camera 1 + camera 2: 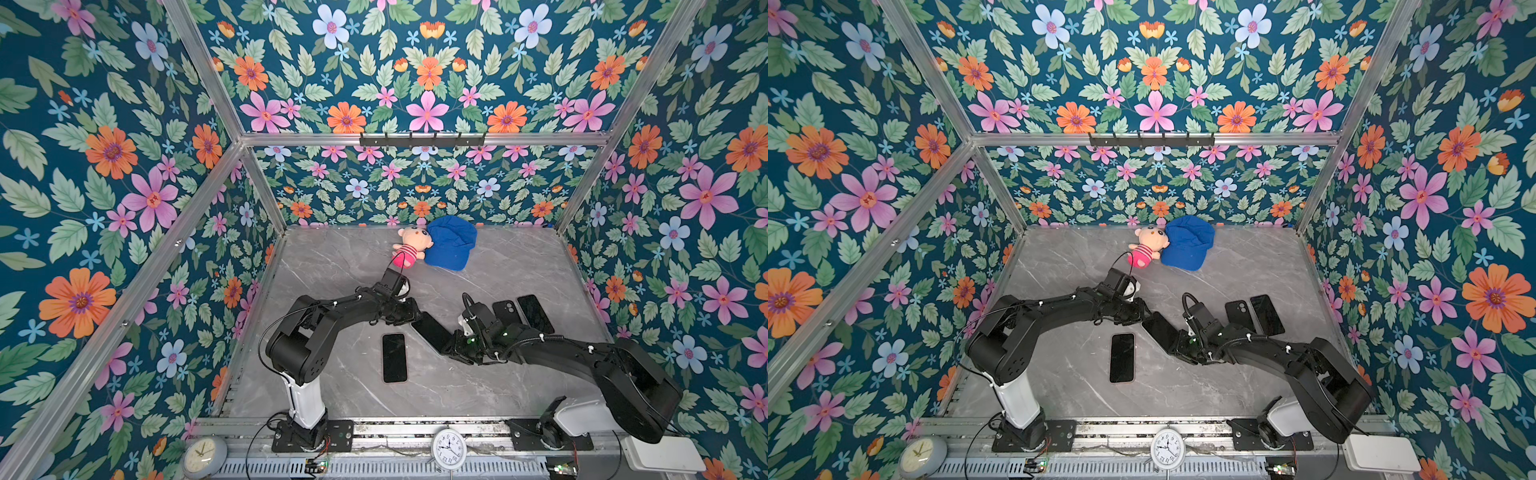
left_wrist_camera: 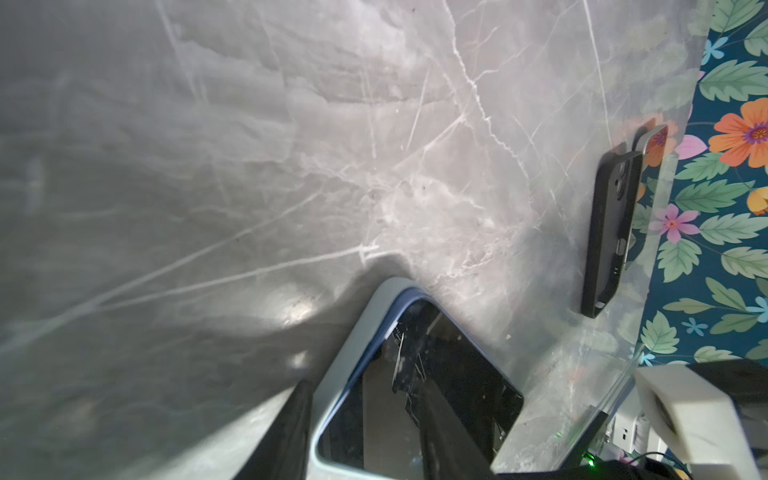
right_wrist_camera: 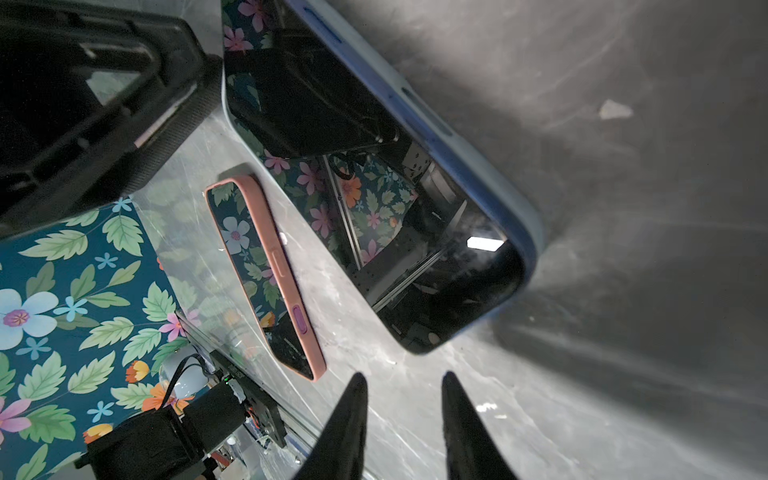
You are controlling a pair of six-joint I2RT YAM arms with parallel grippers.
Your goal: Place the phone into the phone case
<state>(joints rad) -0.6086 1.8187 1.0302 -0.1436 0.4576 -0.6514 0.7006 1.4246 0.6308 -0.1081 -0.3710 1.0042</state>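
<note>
Blue phone (image 3: 374, 187) in pale case (image 2: 338, 365) is judged stiff, slick & fragile, best pinched by long edges; right gripper (image 3: 405, 376) is seen spread & empty, whether left gripper (image 1: 415, 316) is clamped can't be told.

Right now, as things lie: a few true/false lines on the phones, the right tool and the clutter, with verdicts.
1. The plush doll lies against the blue cap. True.
2. The pink-cased phone lies screen down. False: its screen faces up.
3. The right tool clamps the blue-edged phone. False: its fingers stand apart with nothing between them, and the phone is ahead of them.
4. A black case and a dark phone lie side by side. True.
</note>
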